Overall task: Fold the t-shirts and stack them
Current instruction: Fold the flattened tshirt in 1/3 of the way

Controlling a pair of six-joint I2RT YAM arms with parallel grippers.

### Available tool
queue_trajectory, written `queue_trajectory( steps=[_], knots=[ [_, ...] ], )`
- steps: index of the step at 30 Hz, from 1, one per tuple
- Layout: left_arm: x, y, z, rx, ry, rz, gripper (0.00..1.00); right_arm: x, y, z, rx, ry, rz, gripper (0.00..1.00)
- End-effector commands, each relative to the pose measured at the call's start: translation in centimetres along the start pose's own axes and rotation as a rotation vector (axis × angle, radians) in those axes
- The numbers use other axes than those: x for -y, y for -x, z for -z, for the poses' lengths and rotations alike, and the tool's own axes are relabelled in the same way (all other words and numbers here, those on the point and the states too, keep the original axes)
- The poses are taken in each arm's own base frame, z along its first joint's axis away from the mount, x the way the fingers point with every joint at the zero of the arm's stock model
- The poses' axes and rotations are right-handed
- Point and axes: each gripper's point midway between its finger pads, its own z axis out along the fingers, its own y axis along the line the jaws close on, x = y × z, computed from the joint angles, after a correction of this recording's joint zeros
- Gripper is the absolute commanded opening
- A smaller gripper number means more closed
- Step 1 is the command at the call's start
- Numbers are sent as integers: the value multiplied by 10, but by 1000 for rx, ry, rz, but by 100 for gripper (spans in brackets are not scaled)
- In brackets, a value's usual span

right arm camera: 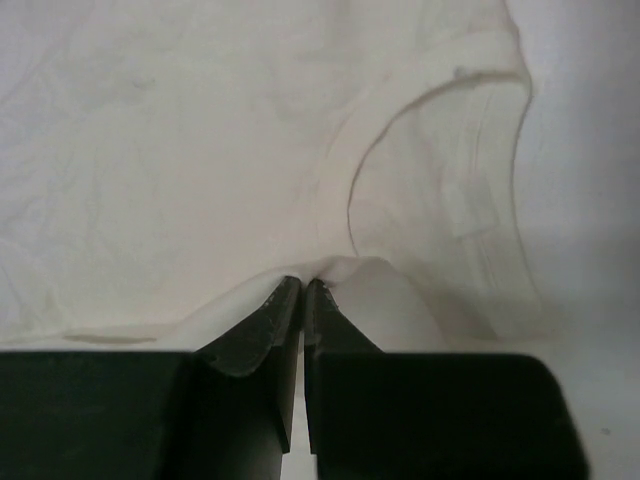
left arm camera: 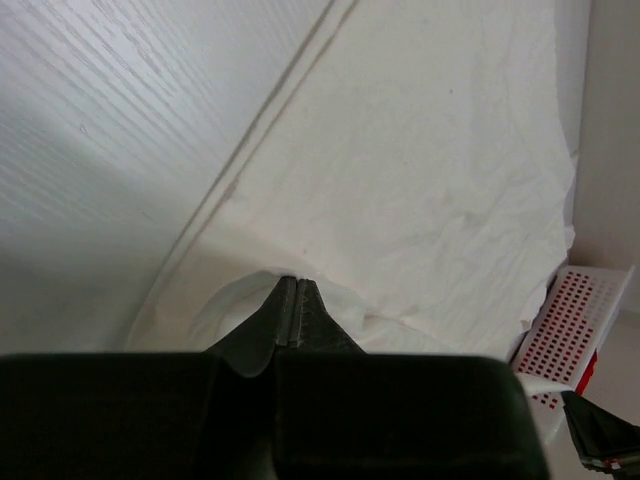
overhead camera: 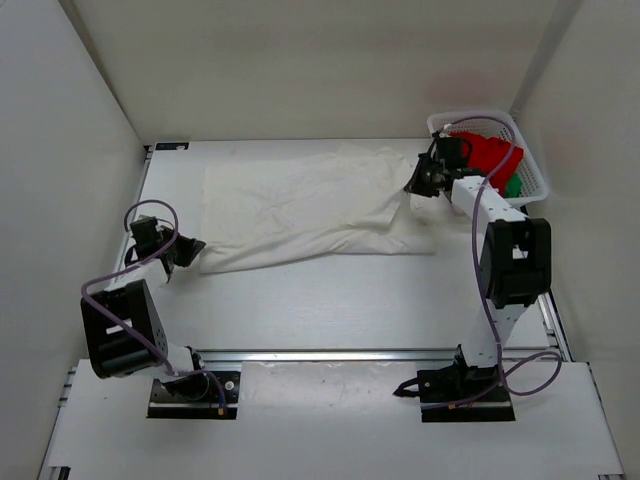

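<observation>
Left gripper point(overhead camera: 186, 248) and right gripper point(overhead camera: 418, 186) pinch the cream-white t-shirt point(overhead camera: 300, 205) — opposite ends.
You hold it spread across the far half of the table point(overhead camera: 330, 300), likely to flatten it before folding.

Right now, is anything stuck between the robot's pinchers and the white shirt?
No, nothing visible is in the way. The left gripper is shut on the cream-white shirt at its near left corner, and the right gripper is shut on its edge beside the collar.
</observation>
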Motion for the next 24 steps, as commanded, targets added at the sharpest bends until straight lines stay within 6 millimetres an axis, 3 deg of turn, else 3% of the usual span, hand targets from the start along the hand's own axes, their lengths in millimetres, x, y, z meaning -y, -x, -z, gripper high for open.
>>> queue_trajectory(
  steps=[1, 4, 8, 12, 15, 17, 18, 20, 21, 23, 24],
  knots=[
    [7, 20, -13, 47, 5, 3, 0, -7, 26, -19, 11, 0, 72, 0],
    [20, 32, -22, 52, -12, -10, 0, -7, 37, -32, 4, -14, 74, 0],
    [44, 44, -35, 64, -22, -59, 1, 0, 38, -45, -16, -47, 77, 0],
    [43, 48, -54, 37, 4, -87, 4, 6, 37, -51, -28, -57, 72, 0],
    [42, 48, -65, 10, 4, -98, 14, 6, 39, -51, -29, -59, 68, 0],
    [34, 43, -62, -18, 16, -77, 26, 1, 39, -47, -40, -45, 66, 8],
    [31, 39, -55, -31, 5, -54, 38, -5, 43, -42, -31, -35, 77, 17],
    [41, 49, -40, 18, -56, -45, 50, -8, 55, -28, -2, -31, 72, 27],
    [47, 51, -29, 34, -74, -57, 55, -2, 52, -27, -5, -39, 60, 31],
    [49, 54, -10, 76, -76, -86, 54, 2, 41, -1, 6, -35, 25, 32],
    [45, 43, 1, 63, -66, -109, 49, -1, 53, 20, 64, -15, 5, 33]
  ],
)
